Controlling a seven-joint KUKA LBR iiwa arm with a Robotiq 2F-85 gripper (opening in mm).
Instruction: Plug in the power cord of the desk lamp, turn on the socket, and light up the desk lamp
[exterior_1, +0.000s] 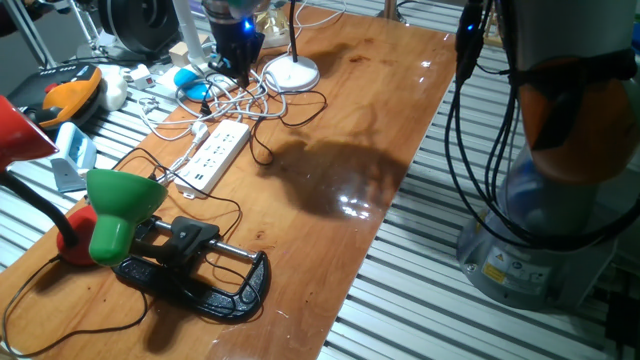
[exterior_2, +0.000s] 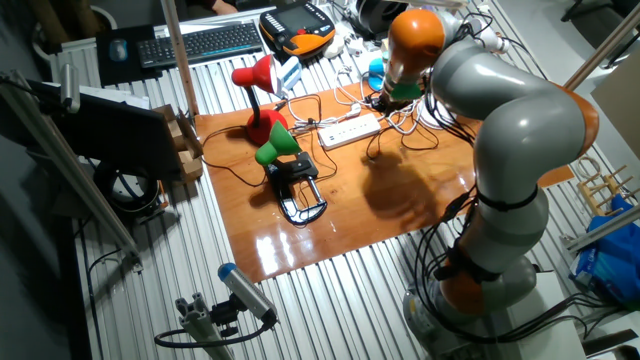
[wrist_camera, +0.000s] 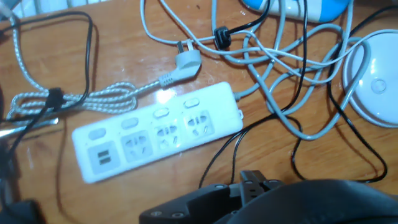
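Note:
The socket (wrist_camera: 158, 132) is a long white strip lying flat on the wooden table, also seen as the socket (exterior_1: 213, 155) and the socket (exterior_2: 350, 129). The desk lamp's round white base (wrist_camera: 376, 87) is at the right edge; the desk lamp (exterior_1: 292, 70) stands at the table's far end with a thin dark stem. The power cord (wrist_camera: 323, 134) runs in thin black loops between base and strip, and one strand leads toward my gripper (wrist_camera: 255, 190). My gripper is a dark mass at the bottom with a small black block at its tip. My gripper (exterior_1: 237, 58) hovers over the cable tangle.
A white plug (wrist_camera: 186, 59) and grey-white cables (wrist_camera: 273, 68) tangle beside the strip. A braided cable bundle (wrist_camera: 68, 99) lies left. A green-shaded clamp lamp (exterior_1: 120, 210) with a black clamp (exterior_1: 200, 275) and a red-shaded lamp (exterior_2: 255, 80) stand at the near end. Beyond the table's edge are slatted metal rails.

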